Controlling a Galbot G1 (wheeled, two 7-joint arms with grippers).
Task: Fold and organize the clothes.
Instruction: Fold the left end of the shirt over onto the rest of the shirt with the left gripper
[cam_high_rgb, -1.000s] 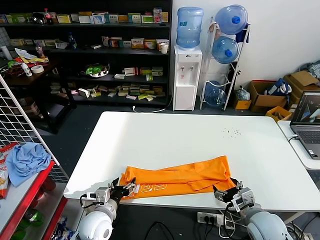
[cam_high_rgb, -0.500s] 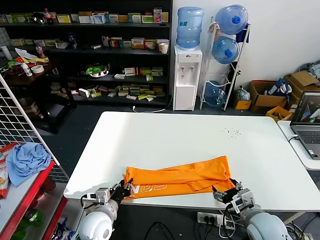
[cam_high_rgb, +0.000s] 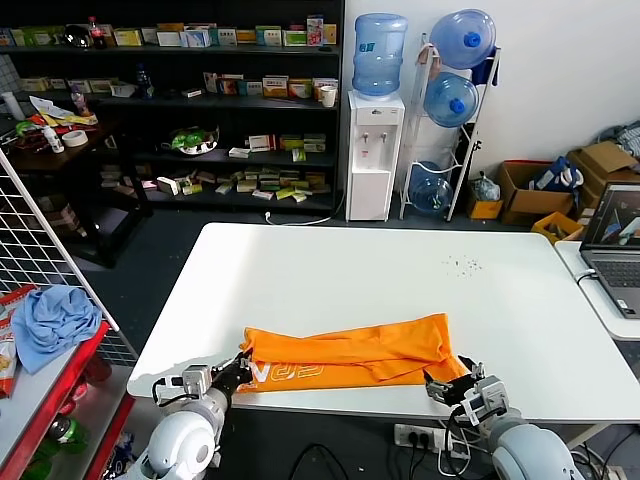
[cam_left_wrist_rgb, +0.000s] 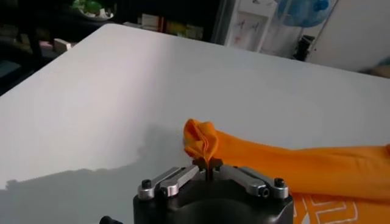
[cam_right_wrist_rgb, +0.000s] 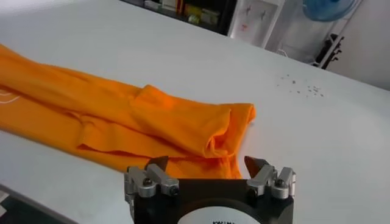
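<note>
The bright orange T-shirt (cam_high_rgb: 350, 352) lies folded in a long band along the near edge of the white table (cam_high_rgb: 380, 270), with white lettering (cam_high_rgb: 290, 372) showing near its left end. My left gripper (cam_high_rgb: 238, 366) is shut on the shirt's left corner, which bunches up between the jaws in the left wrist view (cam_left_wrist_rgb: 204, 141). My right gripper (cam_high_rgb: 447, 385) is open at the shirt's right end, its jaws spread on either side of the orange hem (cam_right_wrist_rgb: 201, 131).
A laptop (cam_high_rgb: 612, 240) sits on a side table at the right. A wire rack with a light blue cloth (cam_high_rgb: 50, 318) stands at the left. Shelves and a water dispenser (cam_high_rgb: 374, 150) stand behind the table.
My left gripper has closed on the shirt's left corner and pulled it left and slightly back. The shirt has shifted leftward. The right gripper has barely moved.
</note>
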